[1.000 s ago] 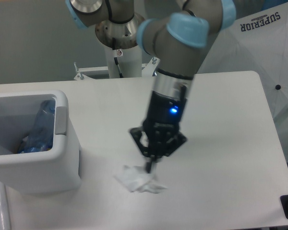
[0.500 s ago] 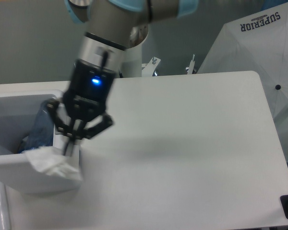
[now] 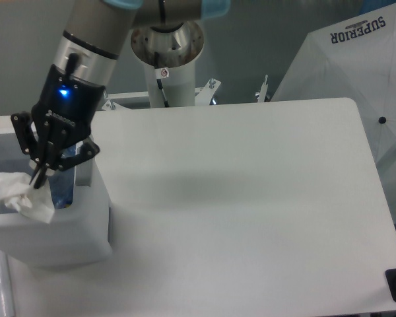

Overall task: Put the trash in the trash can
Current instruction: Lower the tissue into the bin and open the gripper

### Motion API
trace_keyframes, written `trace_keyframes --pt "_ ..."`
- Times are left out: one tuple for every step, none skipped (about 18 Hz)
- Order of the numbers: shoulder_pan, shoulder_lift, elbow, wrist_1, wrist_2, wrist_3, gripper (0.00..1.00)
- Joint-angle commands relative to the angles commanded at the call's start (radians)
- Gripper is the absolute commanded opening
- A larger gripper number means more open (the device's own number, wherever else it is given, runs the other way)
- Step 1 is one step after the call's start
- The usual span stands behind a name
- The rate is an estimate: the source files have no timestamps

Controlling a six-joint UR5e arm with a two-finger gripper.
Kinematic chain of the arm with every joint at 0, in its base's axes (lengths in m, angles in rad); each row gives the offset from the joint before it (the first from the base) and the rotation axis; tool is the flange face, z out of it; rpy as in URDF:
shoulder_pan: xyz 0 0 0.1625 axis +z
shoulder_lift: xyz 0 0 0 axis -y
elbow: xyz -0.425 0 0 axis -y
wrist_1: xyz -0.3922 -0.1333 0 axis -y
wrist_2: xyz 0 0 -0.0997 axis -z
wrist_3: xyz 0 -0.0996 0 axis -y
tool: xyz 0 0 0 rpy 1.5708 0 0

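Observation:
My gripper (image 3: 37, 178) is shut on the white tissue wad (image 3: 23, 195) and holds it over the open top of the pale grey-white trash can (image 3: 66, 228) at the table's left edge. The wad hangs just below the fingertips, over the can's opening near its front rim. A crinkled blue plastic wrapper lies inside the can, partly hidden behind my gripper and the can wall.
The white table (image 3: 251, 198) stretches to the right of the can. The arm's base column (image 3: 168, 59) stands at the back centre. A white umbrella-like cover marked SUPERIOR (image 3: 356, 53) is beyond the table's right rear corner.
My gripper has carried the tissue wad from the table's middle leftward and up, and now holds it over the trash can.

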Motion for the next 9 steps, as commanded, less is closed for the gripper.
trace_keyframes --pt "-0.003 0.002 -0.012 0.000 0.000 0.037 0.07" --pt "-0.008 0.005 -0.021 -0.002 0.000 0.060 0.07" --pt "-0.014 0.006 -0.028 -0.002 0.005 0.068 0.07" --pt "-0.015 0.008 -0.032 -0.002 0.006 0.074 0.07" --pt "-0.017 0.006 -0.034 -0.002 0.008 0.094 0.07" --pt "-0.017 0.008 -0.041 -0.002 0.008 0.114 0.07" --pt "-0.021 0.009 -0.045 -0.002 0.006 0.117 0.07" --pt "-0.037 0.009 -0.045 -0.003 0.008 0.111 0.11" --pt "-0.040 0.008 -0.046 -0.003 0.008 0.111 0.13"
